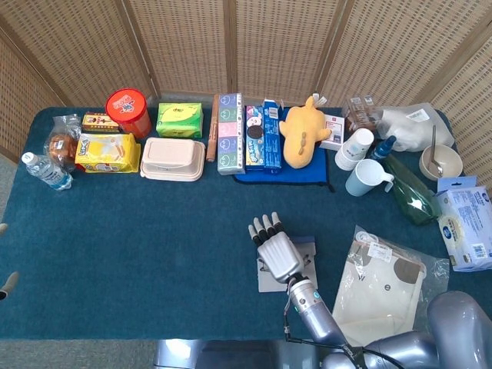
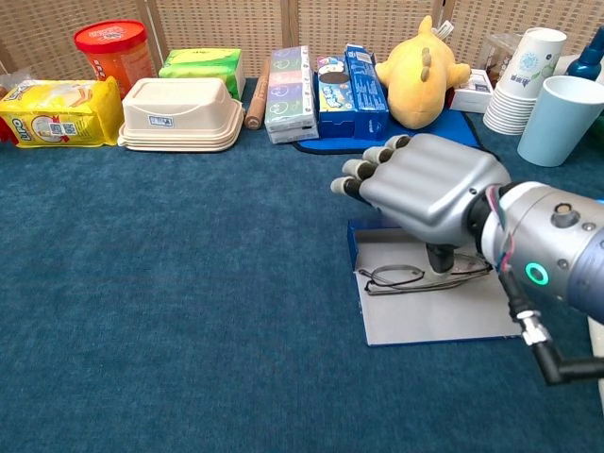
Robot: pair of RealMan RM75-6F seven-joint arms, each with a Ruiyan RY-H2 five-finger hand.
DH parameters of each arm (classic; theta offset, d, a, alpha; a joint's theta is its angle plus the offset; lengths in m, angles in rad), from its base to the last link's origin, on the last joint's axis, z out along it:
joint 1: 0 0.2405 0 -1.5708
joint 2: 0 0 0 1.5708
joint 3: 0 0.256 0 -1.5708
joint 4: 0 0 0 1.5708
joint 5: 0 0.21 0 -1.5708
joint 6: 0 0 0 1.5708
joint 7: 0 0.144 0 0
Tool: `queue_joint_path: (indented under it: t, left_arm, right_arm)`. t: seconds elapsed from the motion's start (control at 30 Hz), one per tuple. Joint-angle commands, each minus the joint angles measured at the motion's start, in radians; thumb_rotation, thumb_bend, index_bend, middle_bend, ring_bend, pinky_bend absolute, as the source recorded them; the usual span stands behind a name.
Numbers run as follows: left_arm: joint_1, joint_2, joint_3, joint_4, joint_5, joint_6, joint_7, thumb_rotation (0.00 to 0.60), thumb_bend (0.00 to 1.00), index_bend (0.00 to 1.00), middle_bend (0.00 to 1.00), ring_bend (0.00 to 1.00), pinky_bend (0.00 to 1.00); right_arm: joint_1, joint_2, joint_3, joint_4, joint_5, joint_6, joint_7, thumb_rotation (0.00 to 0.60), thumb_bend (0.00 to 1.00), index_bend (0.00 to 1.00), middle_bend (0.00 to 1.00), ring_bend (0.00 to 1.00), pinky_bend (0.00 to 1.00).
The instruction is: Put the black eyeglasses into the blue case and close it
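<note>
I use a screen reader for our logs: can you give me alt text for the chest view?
The right robot hand is open over the black eyeglasses in the open blue case on a blue tablecloth. Snack boxes, a yellow plush toy and cups line the far edge.

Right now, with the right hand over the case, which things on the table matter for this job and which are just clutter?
Job:
- thin black-framed eyeglasses
- flat open blue case with grey lining
- silver right hand

Lying about:
- yellow plush toy
- beige lidded food box
- red round canister
- light blue mug
- clear-bagged white cloth
</note>
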Motion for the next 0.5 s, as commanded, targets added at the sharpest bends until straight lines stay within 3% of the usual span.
queue_joint_path:
  t: [0.03,0.5]
  left_arm:
    - [0.000,-0.001,0.000,-0.001,0.000,-0.001,0.002,0.600,0.32,0.00,0.00,0.00,0.00]
    - [-0.003,-0.002,-0.003,-0.008,0.001,-0.006,0.016,0.600,0.32,0.00,0.00,0.00,0.00]
  right_arm:
    - [0.003,0.013,0.003,0.004,0.007,-0.006,0.007,0.600,0.00,0.00,0.00,0.00,0.11]
    - [0.011,0.047,0.007,0.021,0.024,-0.026,0.045,0.600,0.00,0.00,0.00,0.00,0.11]
